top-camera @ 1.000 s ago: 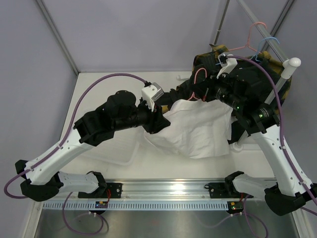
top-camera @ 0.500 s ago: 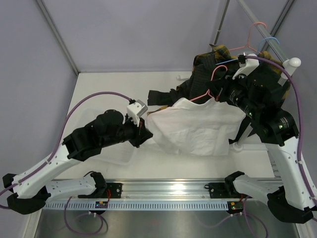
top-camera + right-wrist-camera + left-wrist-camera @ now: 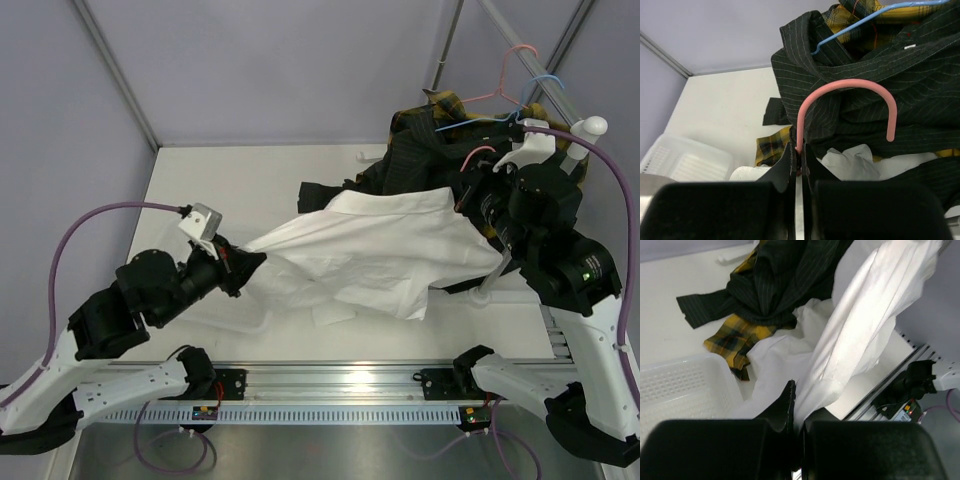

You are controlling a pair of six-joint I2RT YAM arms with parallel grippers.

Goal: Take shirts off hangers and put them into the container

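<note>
Our left pincer [image 3: 794, 396] is clamped shut on a fold of the white shirt [image 3: 860, 330], near what looks like a sleeve or hem edge, and our right pincer [image 3: 797, 150] is closed tight on the neck of the pink hanger [image 3: 850, 85], just below its hook. We judge the split is deliberate: the right side anchors the hanger so the wire cannot follow, while the left draws the cloth away from it. That would explain why the shirt hangs as a taut band between the two arms, above the surface [image 3: 230, 190]. From the left pincer the shirt runs up and to the right. White cloth bunches just below the right pincer, so we cannot tell whether the shirt has fully cleared the hanger. The container [image 3: 690, 362] lies just beside the left pincer, low on its left, with a corner of the shirt draped near its rim. Farther out, the pinstriped shirt [image 3: 880, 115] and the plaid shirt [image 3: 737, 340] lie heaped behind, a blue hanger [image 3: 865, 20] among them.
</note>
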